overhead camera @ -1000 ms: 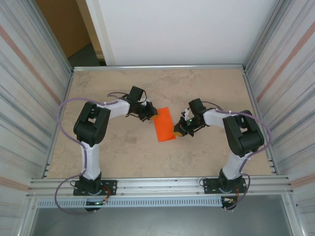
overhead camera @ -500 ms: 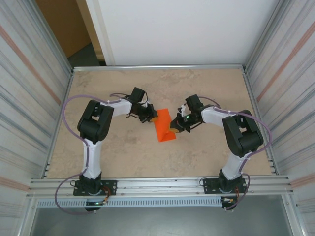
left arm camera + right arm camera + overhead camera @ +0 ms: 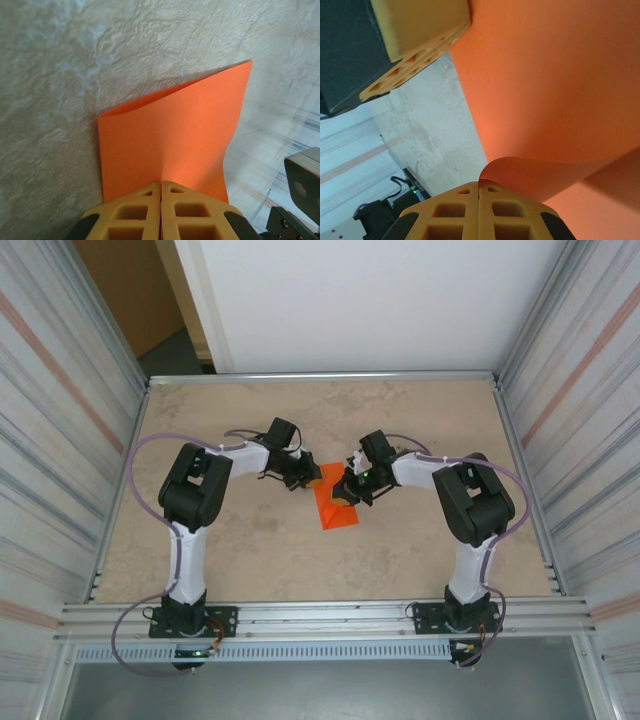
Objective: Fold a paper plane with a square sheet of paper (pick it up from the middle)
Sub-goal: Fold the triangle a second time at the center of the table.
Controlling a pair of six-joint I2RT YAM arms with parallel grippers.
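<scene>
Both grippers pinch the orange sheet (image 3: 337,513) in the middle of the table (image 3: 250,560).
The sheet's near end lies flat on the tabletop. Just beyond it, the right gripper (image 3: 346,494) is clenched on the right edge, which curls up and over at its fingertips. Slightly farther back, the left gripper (image 3: 313,479) is clenched on the left edge. The far end seems lifted, though the overhead view is too small to be sure.

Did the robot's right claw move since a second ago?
Yes. The right gripper has slid left, away from the table's right rail and farther over the orange paper, bringing the paper's right edge with it.
</scene>
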